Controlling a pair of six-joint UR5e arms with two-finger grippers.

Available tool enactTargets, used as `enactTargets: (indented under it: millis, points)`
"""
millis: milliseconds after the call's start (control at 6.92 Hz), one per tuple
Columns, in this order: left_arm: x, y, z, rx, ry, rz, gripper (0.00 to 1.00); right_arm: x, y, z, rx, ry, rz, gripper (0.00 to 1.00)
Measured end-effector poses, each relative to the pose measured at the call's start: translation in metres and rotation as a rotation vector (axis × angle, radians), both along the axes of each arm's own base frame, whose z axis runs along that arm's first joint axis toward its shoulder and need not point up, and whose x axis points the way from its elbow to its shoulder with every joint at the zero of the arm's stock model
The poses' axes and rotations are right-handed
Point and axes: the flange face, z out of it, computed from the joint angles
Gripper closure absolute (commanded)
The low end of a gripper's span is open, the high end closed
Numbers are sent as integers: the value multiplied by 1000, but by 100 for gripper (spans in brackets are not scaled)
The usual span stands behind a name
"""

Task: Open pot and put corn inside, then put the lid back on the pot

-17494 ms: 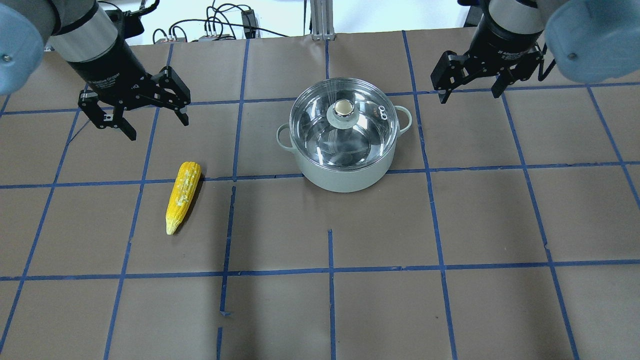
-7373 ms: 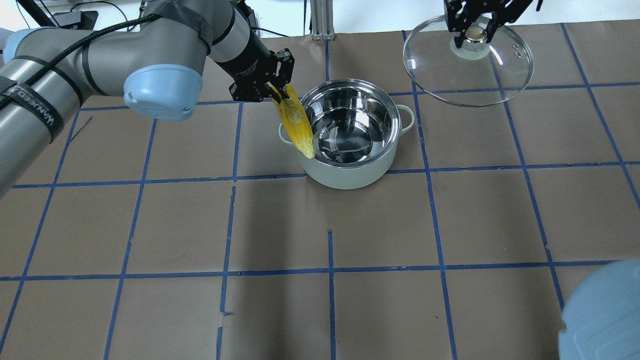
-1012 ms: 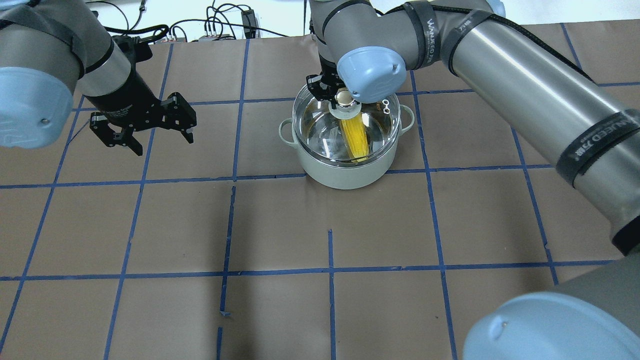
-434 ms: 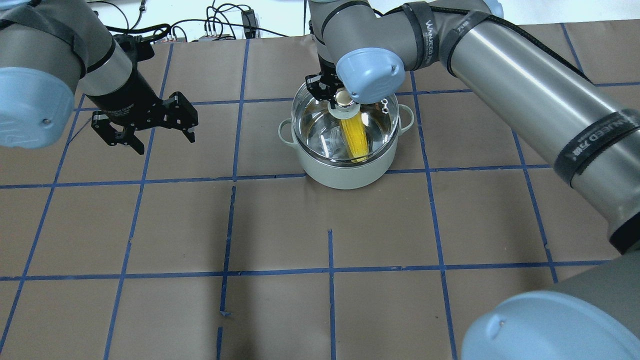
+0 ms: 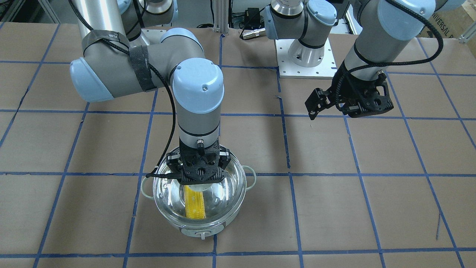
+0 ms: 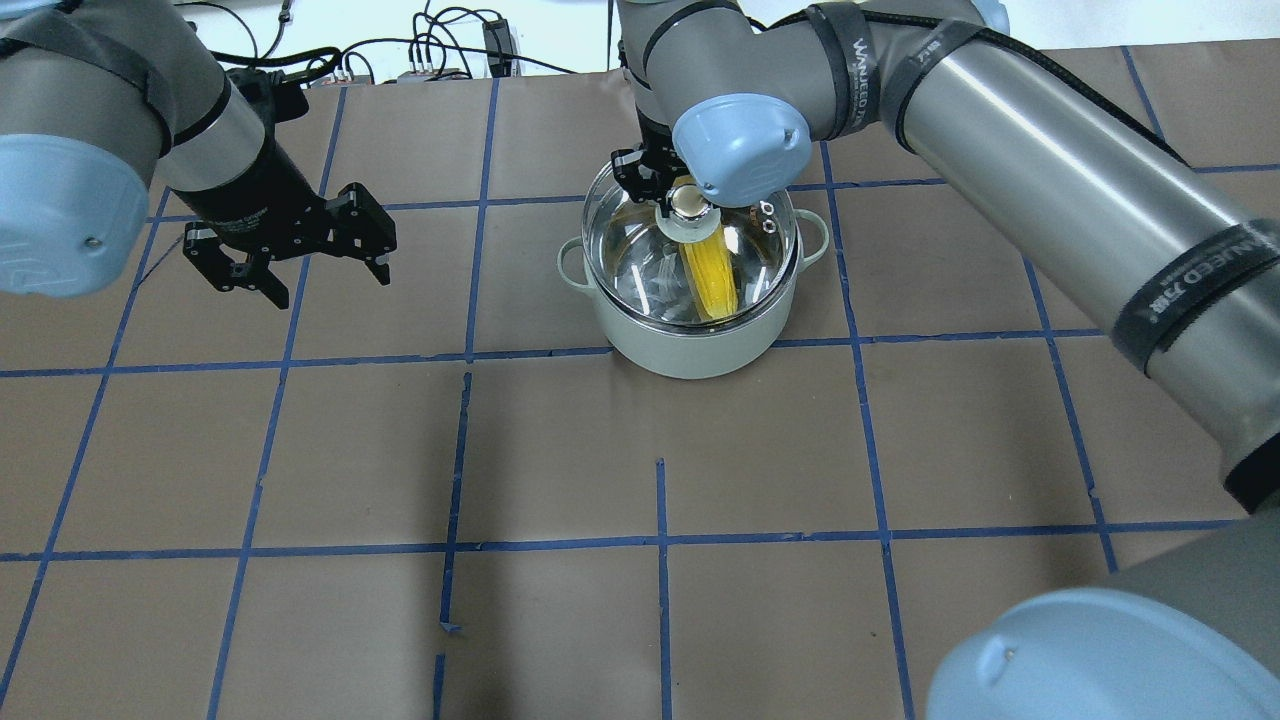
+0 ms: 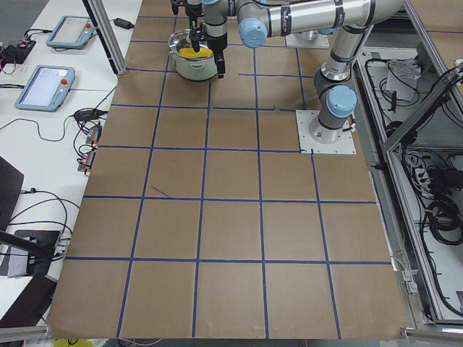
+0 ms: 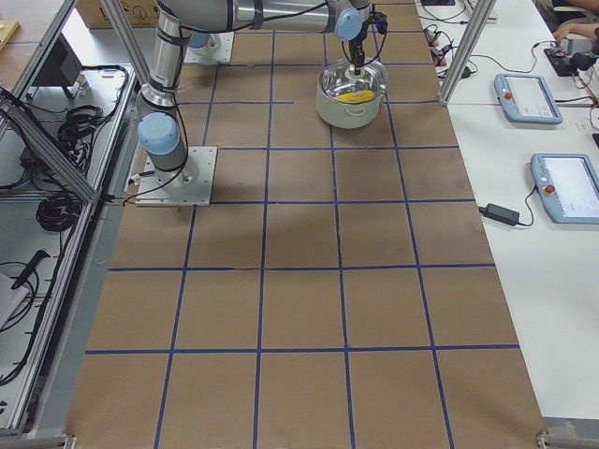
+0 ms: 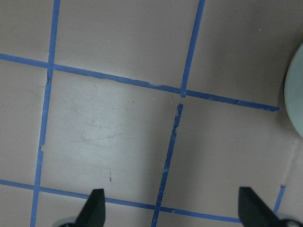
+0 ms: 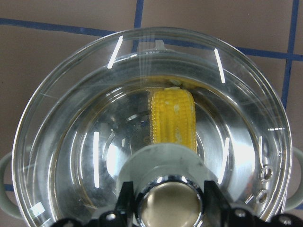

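Note:
The pale-green pot (image 6: 690,352) stands at the table's far middle. The yellow corn (image 6: 710,280) lies inside it and shows through the glass in the front view (image 5: 195,204) and the right wrist view (image 10: 173,120). My right gripper (image 6: 682,200) is shut on the metal knob of the clear lid (image 6: 640,250) and holds it level over the pot's mouth. I cannot tell whether the lid rests on the rim. My left gripper (image 6: 325,282) is open and empty, hovering left of the pot, also in the left wrist view (image 9: 171,208).
Brown paper with blue tape lines (image 6: 660,540) covers the table. Cables (image 6: 440,50) lie beyond the far edge. The right arm's long forearm (image 6: 1050,190) crosses above the table's right half. The pot's edge (image 9: 296,90) shows in the left wrist view.
The corn, once on the table and then carried by the left gripper, lies in the pot. In the last second the lid has shifted slightly over the pot; the left gripper has barely moved.

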Motion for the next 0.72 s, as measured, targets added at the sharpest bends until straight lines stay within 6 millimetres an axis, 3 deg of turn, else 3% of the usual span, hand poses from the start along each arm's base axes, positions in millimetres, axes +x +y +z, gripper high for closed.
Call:
enactTargets:
  millis: [723]
  points:
    - [0,0,0,0,0,0,0,-4,0,-1,13,6,-6,41]
